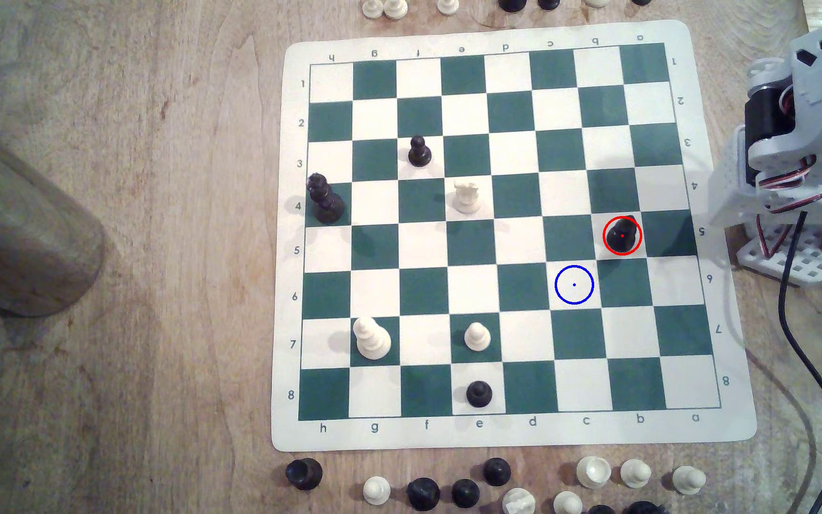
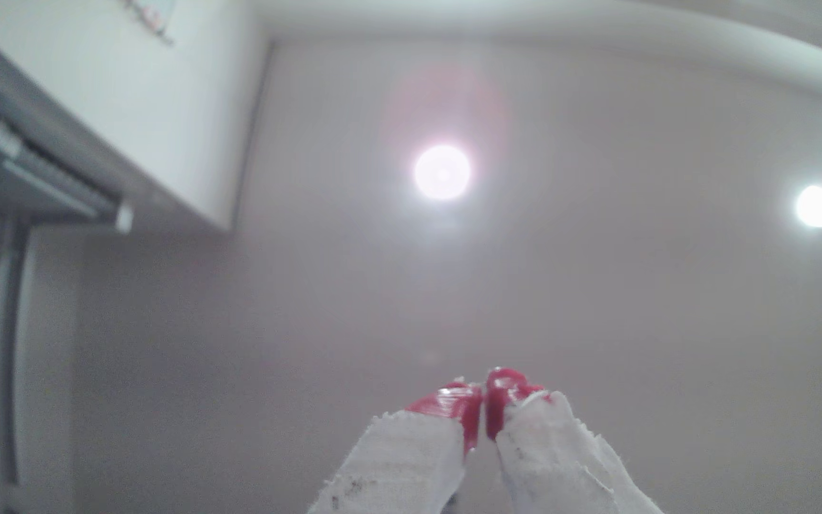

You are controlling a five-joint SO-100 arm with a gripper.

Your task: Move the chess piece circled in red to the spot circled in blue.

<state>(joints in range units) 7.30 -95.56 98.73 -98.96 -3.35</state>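
The chess piece [image 1: 622, 236] is seen upright on a white square, diagonally adjacent to the spot [image 1: 574, 284]. The gripper [image 2: 483, 395] is pointed ceilingward, jaws together, holding nothing; the arm is judged parked off-board, pick not yet begun.

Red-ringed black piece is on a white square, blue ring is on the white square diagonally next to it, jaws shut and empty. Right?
Yes. The black piece stands on a white square, as the exterior view shows. The blue ring does mark the white square diagonally adjacent, toward that view's lower left. The gripper has its jaws shut with nothing between them.
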